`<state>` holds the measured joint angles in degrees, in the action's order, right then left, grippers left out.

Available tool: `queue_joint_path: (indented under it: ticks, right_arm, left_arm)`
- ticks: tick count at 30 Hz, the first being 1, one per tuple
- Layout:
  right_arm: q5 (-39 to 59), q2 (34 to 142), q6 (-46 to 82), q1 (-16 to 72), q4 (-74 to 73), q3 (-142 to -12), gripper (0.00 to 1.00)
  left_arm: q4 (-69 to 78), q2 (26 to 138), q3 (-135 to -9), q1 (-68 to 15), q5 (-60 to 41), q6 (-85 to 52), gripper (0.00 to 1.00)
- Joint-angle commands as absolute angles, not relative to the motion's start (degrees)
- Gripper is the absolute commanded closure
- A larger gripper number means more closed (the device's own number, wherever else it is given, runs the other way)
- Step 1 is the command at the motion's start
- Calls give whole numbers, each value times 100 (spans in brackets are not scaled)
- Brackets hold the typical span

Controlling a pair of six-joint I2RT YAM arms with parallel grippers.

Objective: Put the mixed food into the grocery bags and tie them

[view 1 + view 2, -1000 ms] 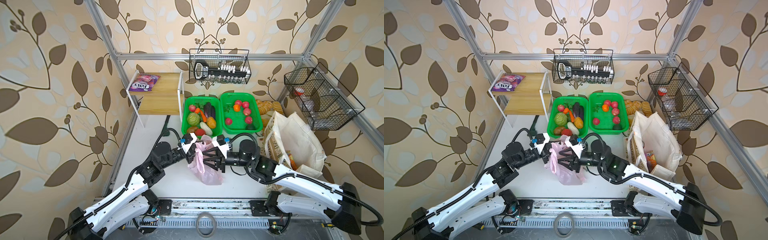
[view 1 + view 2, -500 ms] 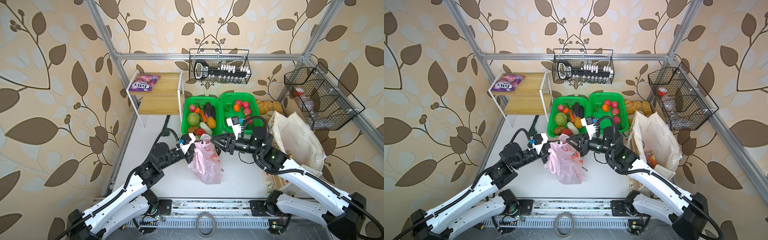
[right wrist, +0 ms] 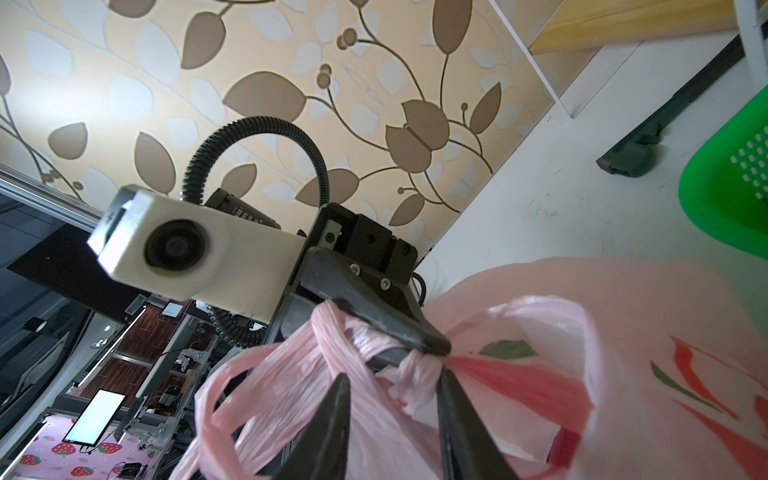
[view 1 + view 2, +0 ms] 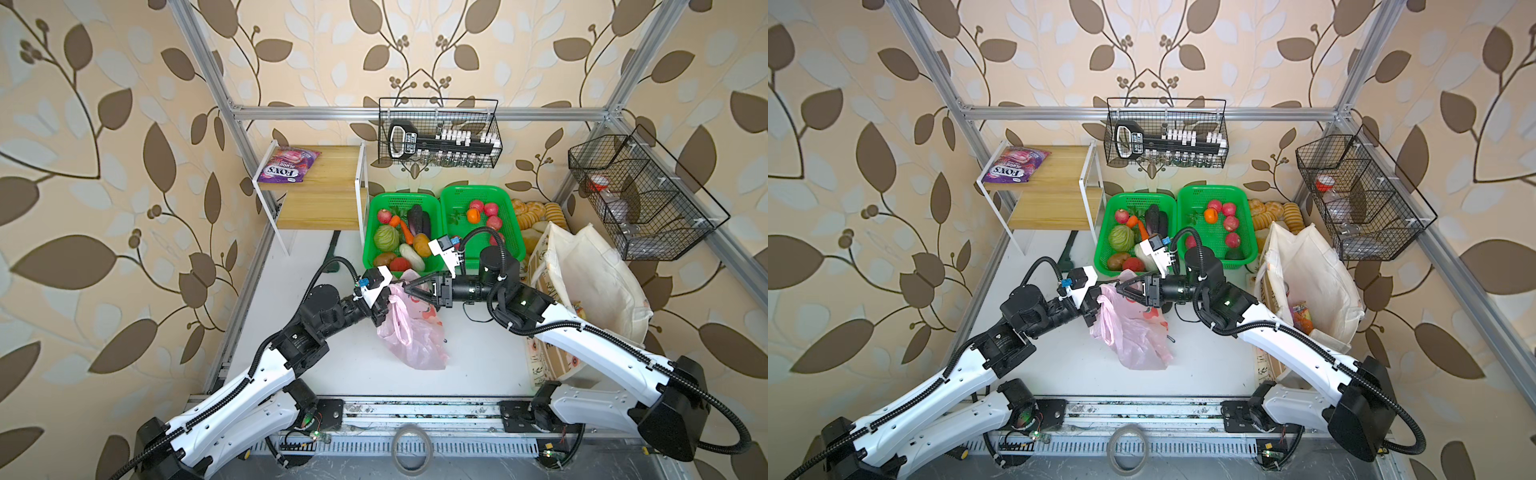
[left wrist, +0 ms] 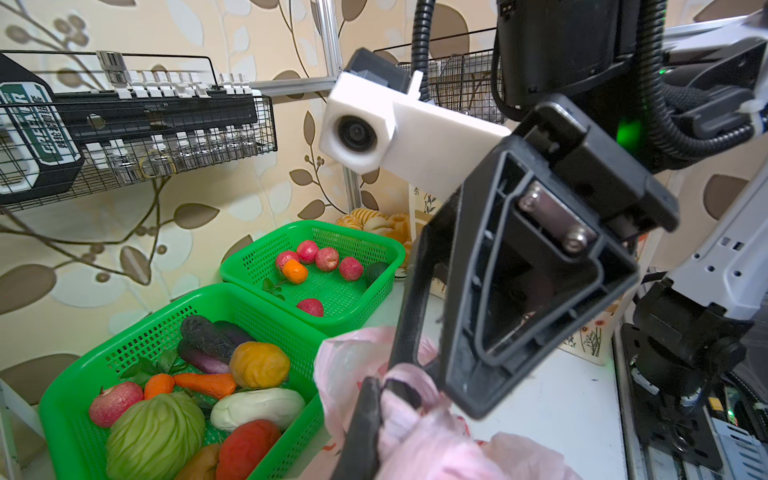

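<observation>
On top of the pink bag [image 4: 411,340], the left gripper [image 4: 390,297] pinches the handles [image 3: 332,332] shut, and the right gripper [image 4: 409,286] (jaws apart) sits around the knot [image 3: 415,368] beside it, maybe touching.

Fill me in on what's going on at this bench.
Two robot arms are tying the pink bag, which sits on the table with something red inside. The left gripper is shut on a twisted handle. The right gripper has its jaws apart around the strand beside it, at what looks like a half-made knot. The tote stands open on the right, and the green baskets behind hold produce.
</observation>
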<state>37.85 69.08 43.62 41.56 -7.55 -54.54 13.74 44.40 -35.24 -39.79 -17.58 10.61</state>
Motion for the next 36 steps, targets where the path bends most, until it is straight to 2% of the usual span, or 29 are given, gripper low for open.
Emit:
queue_joint_path:
  ticks: [1,10,21,24,30,33,36]
  right_arm:
    - [4008,6998,4501,4236,-888,-5672,67]
    - [3639,7014,4500,4246,-975,-5659,99]
    - [3029,6755,4130,4255,-712,-5671,100]
    - [3006,6741,4120,4248,-704,-5668,100]
    - [2774,6732,4047,4261,-490,-5634,100]
    - [2585,6722,3983,4267,-388,-5615,100]
    - [2342,6707,3962,4278,-339,-5553,100]
  left_arm:
    - [1613,4436,-3679,-4014,-1743,1204,100]
    - [1525,4469,-3706,-4017,-1821,1228,100]
    - [873,4479,-3777,-4017,-1673,1541,100]
    - [722,4482,-3797,-4017,-1639,1608,91]
    - [671,4474,-3788,-4014,-1495,1595,82]
    - [614,4463,-3787,-4017,-1485,1600,81]
    - [416,4415,-3794,-4017,-1464,1608,74]
